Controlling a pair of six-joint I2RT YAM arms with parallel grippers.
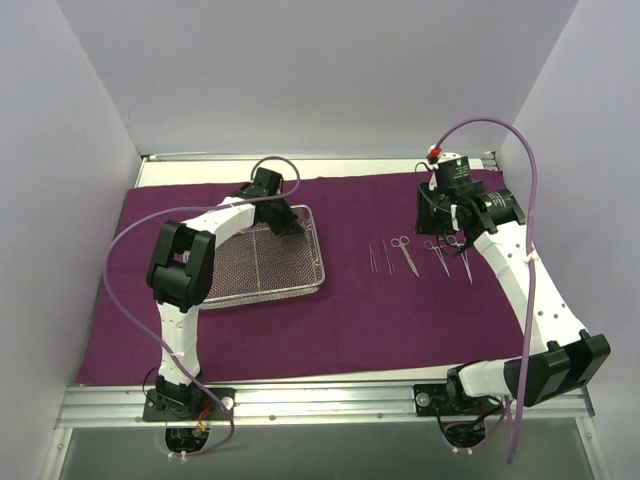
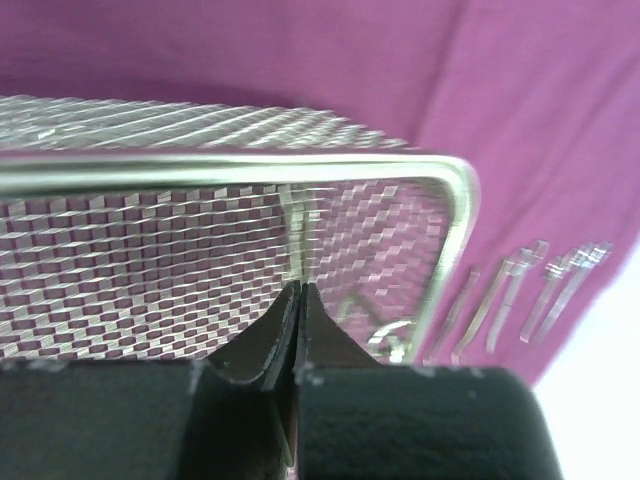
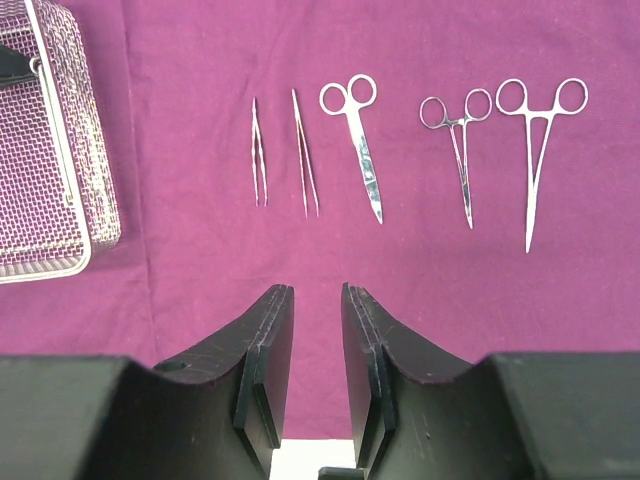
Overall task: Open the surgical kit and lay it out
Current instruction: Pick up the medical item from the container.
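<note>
The dark purple cloth (image 1: 350, 320) lies spread flat on the table. The silver wire-mesh tray (image 1: 270, 298) stands on its left half. My left gripper (image 1: 291, 224) is shut at the tray's far right corner, its tips (image 2: 300, 288) low against the mesh wall below the rim (image 2: 250, 165). A steel ring handle (image 2: 385, 330) shows beside them; I cannot tell if it is gripped. Two forceps (image 3: 259, 155) (image 3: 305, 155), scissors (image 3: 360, 140) and two ring-handled clamps (image 3: 462, 150) (image 3: 537, 150) lie in a row on the cloth. My right gripper (image 3: 316, 290) is open and empty above the cloth behind that row.
White walls close in the back and both sides. A metal rail (image 1: 330, 400) runs along the table's near edge with both arm bases on it. Purple cables loop over each arm. The tray's corner (image 3: 55, 150) shows at the left of the right wrist view.
</note>
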